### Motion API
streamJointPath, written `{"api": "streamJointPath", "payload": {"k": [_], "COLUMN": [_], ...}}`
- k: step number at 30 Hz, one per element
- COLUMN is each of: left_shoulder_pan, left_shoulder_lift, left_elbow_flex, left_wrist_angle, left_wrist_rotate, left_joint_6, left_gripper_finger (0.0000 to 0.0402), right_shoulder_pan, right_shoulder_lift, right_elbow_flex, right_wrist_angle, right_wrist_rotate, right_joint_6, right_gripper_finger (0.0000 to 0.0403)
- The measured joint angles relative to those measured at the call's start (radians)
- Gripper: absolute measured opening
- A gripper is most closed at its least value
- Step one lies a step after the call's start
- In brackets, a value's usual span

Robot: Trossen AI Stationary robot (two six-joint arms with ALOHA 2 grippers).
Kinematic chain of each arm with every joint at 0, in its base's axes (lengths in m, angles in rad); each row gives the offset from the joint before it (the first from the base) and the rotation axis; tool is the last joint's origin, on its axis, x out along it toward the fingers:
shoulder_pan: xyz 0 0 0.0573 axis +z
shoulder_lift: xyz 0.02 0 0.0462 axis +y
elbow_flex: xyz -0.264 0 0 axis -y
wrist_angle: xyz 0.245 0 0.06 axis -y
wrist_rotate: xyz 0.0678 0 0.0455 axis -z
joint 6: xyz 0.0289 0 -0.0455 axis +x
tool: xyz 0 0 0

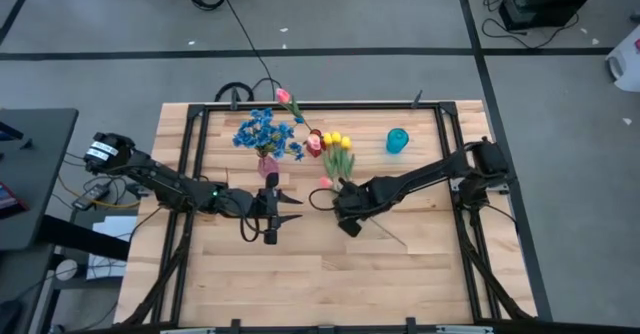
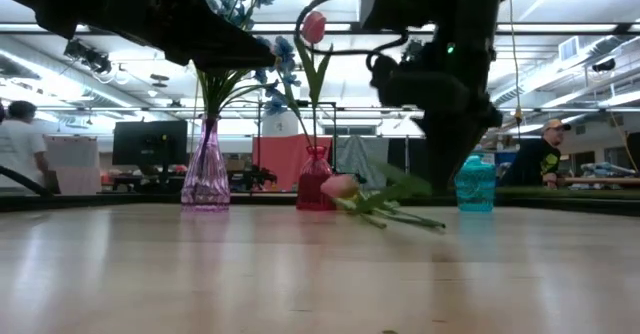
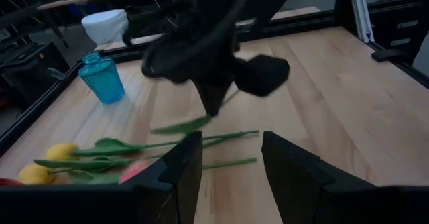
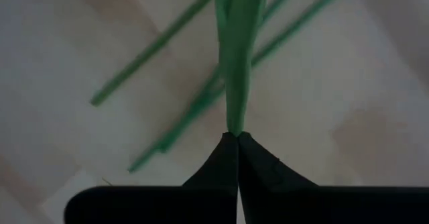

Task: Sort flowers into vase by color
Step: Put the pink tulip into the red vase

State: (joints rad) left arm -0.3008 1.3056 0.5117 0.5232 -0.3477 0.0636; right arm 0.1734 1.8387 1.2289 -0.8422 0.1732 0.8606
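Two tools logged: my right tool [image 4: 237, 138], frame centre, pinches a tulip leaf [image 4: 239, 43] for lifting; left tool [image 3: 231, 160] waits wide beside.

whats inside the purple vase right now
The purple vase holds the blue flowers, their green stems running down into its neck. How far the stems reach inside cannot be seen through the tinted glass.

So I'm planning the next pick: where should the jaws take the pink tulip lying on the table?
Grip the pink tulip on its bare green stem, clear of the soft bloom, coming straight down from above with the jaws across it, because it lies flat on the table.
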Motion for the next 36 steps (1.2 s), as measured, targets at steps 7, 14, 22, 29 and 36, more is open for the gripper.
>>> {"api": "streamJointPath", "payload": {"k": [7, 14, 22, 29, 36], "left_shoulder_pan": [0.000, 0.000, 0.000, 0.000, -0.002], "left_shoulder_lift": [0.000, 0.000, 0.000, 0.000, 0.000], "left_elbow_flex": [0.000, 0.000, 0.000, 0.000, 0.000], "left_wrist_angle": [0.002, 0.005, -0.004, -0.006, -0.021], "left_wrist_rotate": [0.000, 0.000, 0.021, 0.166, 0.369], "left_joint_6": [-0.016, -0.027, -0.042, -0.042, -0.074], "left_gripper_finger": [0.0163, 0.0163, 0.0163, 0.0163, 0.0163], "right_shoulder_pan": [-0.006, -0.082, -0.241, -0.347, -0.459], "right_shoulder_lift": [-0.101, -0.213, -0.376, -0.429, -0.354], "right_elbow_flex": [0.000, -0.026, -0.157, -0.288, -0.331], "right_wrist_angle": [-0.148, -0.195, 0.134, 0.842, 1.372], "right_wrist_rotate": [0.106, 0.294, 0.460, 0.381, 0.172], "right_joint_6": [0.010, -0.074, -0.388, -0.806, -0.966], "right_gripper_finger": [0.0005, 0.0004, 0.0004, 0.0007, 0.0007]}}
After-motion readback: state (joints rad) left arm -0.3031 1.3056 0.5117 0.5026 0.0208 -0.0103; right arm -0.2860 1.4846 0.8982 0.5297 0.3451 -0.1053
